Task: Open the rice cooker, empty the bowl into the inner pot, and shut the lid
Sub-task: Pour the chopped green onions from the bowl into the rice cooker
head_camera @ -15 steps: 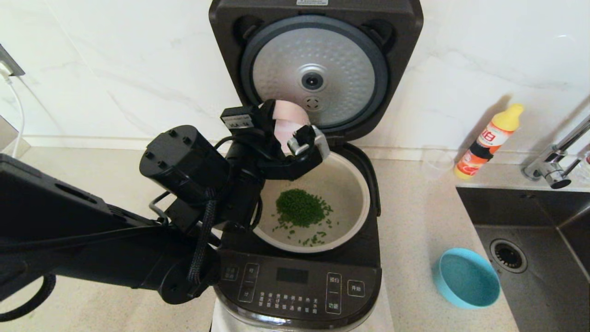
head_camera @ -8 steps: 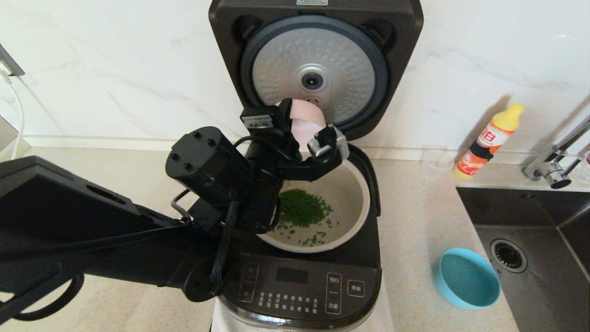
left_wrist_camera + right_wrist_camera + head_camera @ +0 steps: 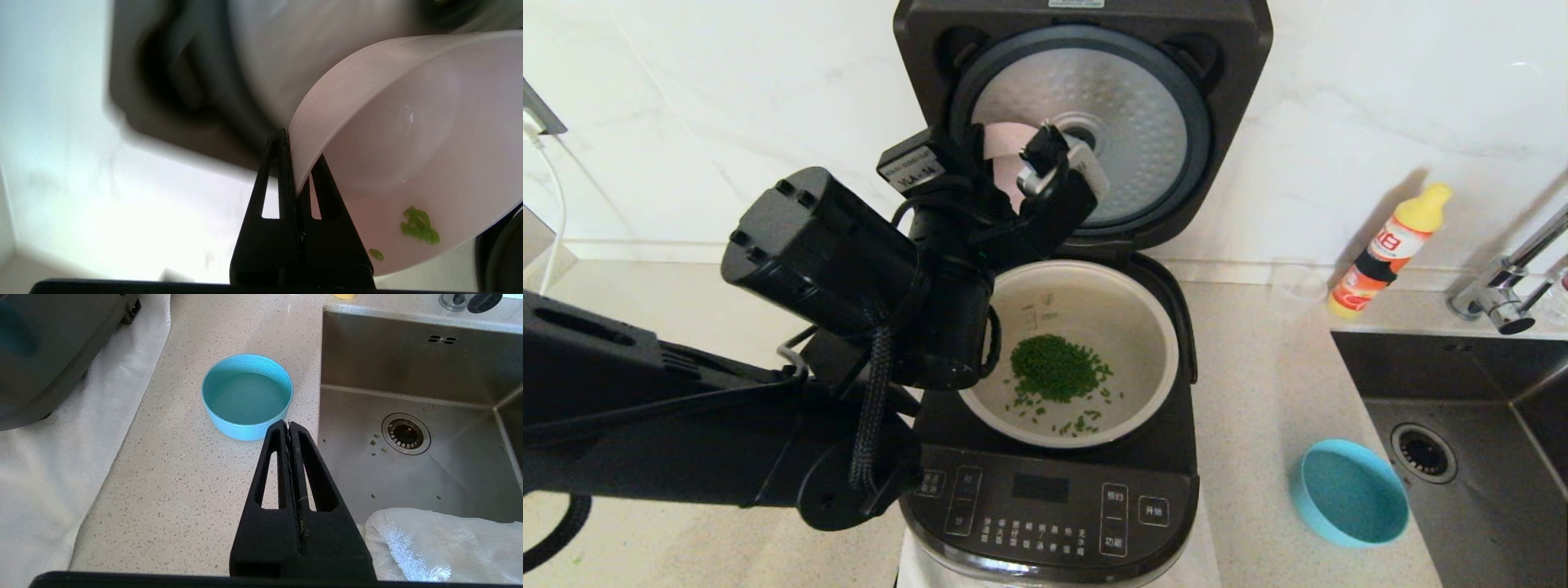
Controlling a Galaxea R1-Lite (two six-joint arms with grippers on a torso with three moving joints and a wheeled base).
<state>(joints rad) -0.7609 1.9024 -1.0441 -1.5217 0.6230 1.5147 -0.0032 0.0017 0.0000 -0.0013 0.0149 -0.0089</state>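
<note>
Countertop (image 3: 1258, 392) of pale speckled stone carries everything here, with a steel sink (image 3: 1486, 425) sunk into it on the robot's right. The rice cooker (image 3: 1054, 498) stands in the middle on a white towel (image 3: 49, 465); its front panel bears white Chinese-labelled buttons around a small dark display, too small to read. The lid (image 3: 1086, 106) is swung fully up against the wall, its dimpled silver disc facing forward. The inner pot (image 3: 1078, 310) sits in the cooker, faint level marks on its far wall and a heap of small green pieces (image 3: 1054, 367) on its floor, with strays scattered toward the front.

The left gripper (image 3: 1033, 167) is raised in front of the lid, above the pot's far left rim, its fingers (image 3: 282, 163) clamped on the rim of a pink bowl (image 3: 408, 143). The bowl is tilted on edge, and a few green bits (image 3: 416, 226) cling inside it. A white label on the wrist carries dark characters reading VLA-14.

The right gripper (image 3: 289, 426) hangs over the counter just beside a blue bowl (image 3: 247, 396), fingers pressed together on nothing. An orange bottle (image 3: 1388, 249) with a yellow cap and red-and-white label stands by the wall, near a clear cup (image 3: 1294, 287).
</note>
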